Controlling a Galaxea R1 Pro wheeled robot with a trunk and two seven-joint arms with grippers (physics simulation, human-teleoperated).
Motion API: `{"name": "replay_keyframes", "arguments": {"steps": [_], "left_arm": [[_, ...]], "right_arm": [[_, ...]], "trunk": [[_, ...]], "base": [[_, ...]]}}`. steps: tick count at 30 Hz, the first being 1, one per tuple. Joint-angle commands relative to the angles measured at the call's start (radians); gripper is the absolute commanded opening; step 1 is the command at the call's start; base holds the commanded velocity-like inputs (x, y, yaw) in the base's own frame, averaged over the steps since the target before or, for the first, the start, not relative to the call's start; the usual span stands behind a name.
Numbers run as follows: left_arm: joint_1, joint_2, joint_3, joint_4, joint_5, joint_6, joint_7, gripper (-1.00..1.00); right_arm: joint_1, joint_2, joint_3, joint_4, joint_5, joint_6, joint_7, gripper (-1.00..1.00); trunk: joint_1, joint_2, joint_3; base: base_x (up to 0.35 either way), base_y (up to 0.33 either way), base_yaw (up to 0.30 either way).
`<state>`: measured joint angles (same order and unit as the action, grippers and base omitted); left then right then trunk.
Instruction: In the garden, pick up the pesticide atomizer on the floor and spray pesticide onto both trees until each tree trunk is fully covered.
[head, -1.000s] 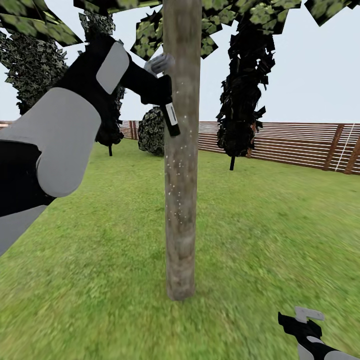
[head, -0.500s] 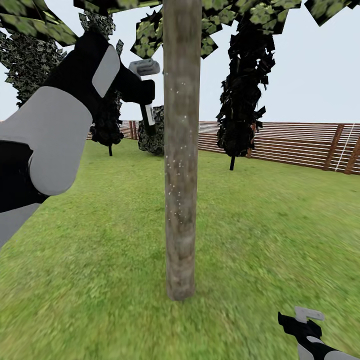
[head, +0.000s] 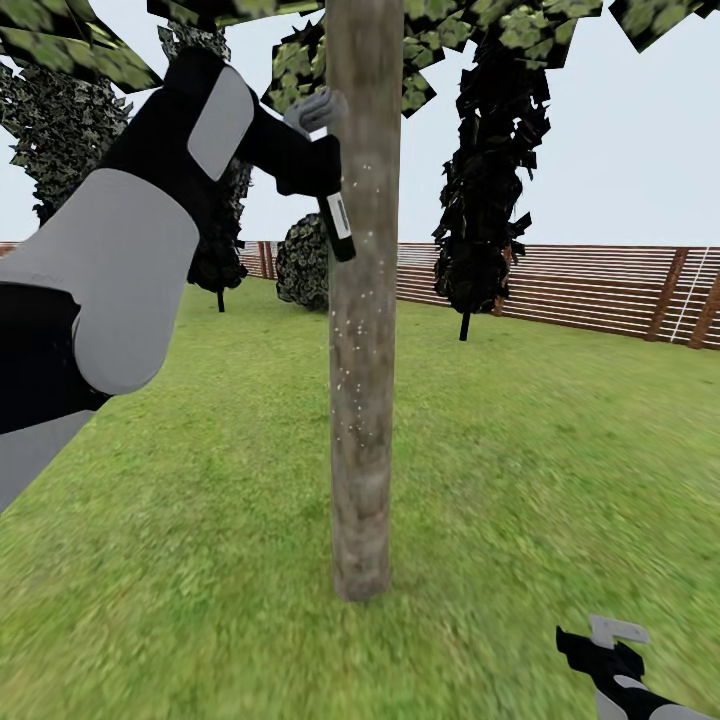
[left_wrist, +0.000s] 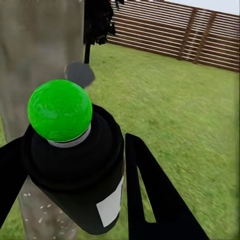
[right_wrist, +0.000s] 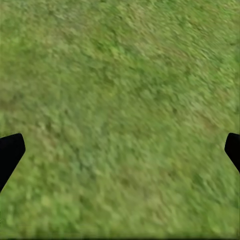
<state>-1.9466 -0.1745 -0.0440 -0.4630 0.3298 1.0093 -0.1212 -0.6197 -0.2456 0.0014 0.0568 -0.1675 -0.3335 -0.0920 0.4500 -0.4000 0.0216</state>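
Left end effector (head: 325, 195) pinching the atomizer (left_wrist: 75, 160) sits a little way in front of the trunk (head: 362, 400), so honestly it could bump bark and leave the specks patchy; right end effector (right_wrist: 120, 150) hangs spread over grass.

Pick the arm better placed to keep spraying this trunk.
Left. Its gripper holds the dark atomizer with the green dot beside the mottled grey-brown trunk; the right gripper hangs open above grass.
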Motion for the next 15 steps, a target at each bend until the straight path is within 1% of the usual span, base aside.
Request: {"name": "replay_keyframes", "arguments": {"steps": [1, 4, 6, 8, 10, 12, 13, 14, 15], "left_arm": [[0.0, 0.0, 0.0, -0.001, 0.002, 0.0, 0.0, -1.0], [0.0, 0.0, 0.001, -0.001, 0.02, 0.0, 0.0, -1.0], [0.0, 0.0, 0.0, -0.001, 0.047, 0.0, -0.001, -1.0], [0.0, 0.0, 0.0, 0.003, 0.061, 0.0, -0.001, -1.0], [0.0, 0.0, -0.001, 0.028, 0.065, 0.0, -0.001, -1.0], [0.0, 0.0, -0.003, 0.076, 0.066, -0.002, -0.001, -1.0], [0.0, 0.0, -0.015, 0.108, 0.064, -0.005, 0.0, -1.0], [0.0, 0.0, -0.045, 0.124, 0.063, -0.006, 0.001, -1.0], [0.0, 0.0, -0.093, 0.136, 0.063, -0.006, 0.001, -1.0]], "right_arm": [[0.001, 0.0, 0.0, 0.0, 0.0, 0.0, 0.0, 1.0], [0.004, 0.0, 0.0, 0.0, 0.0, 0.0, 0.0, 1.0], [0.005, 0.0, 0.0, 0.0, 0.0, 0.0, 0.0, 1.0], [0.006, 0.0, 0.0, 0.0, 0.0, 0.0, 0.0, 1.0], [0.006, 0.0, 0.0, 0.0, 0.0, 0.0, 0.0, 1.0], [0.006, 0.0, 0.0, 0.0, 0.0, 0.0, 0.0, 1.0], [0.006, 0.0, 0.0, 0.0, 0.0, 0.0, 0.0, 1.0], [0.006, 0.0, 0.0, 0.0, 0.0, 0.0, 0.0, 1.0], [0.006, 0.0, 0.0, 0.0, 0.0, 0.0, 0.0, 1.0]], "trunk": [[0.0, 0.0, 0.0], [0.0, 0.0, 0.0], [0.0, 0.0, 0.0], [0.0, 0.0, 0.0], [0.0, 0.0, 0.0], [0.0, 0.0, 0.0], [0.0, 0.0, 0.0], [0.0, 0.0, 0.0], [0.0, 0.0, 0.0]], "base": [[0.0, 0.0, 0.0], [0.0, 0.0, 0.0], [0.0, 0.0, 0.0], [0.0, 0.0, 0.0], [0.0, 0.0, 0.0], [0.0, 0.0, 0.0], [0.0, 0.0, 0.0], [0.0, 0.0, 0.0], [0.0, 0.0, 0.0]]}}
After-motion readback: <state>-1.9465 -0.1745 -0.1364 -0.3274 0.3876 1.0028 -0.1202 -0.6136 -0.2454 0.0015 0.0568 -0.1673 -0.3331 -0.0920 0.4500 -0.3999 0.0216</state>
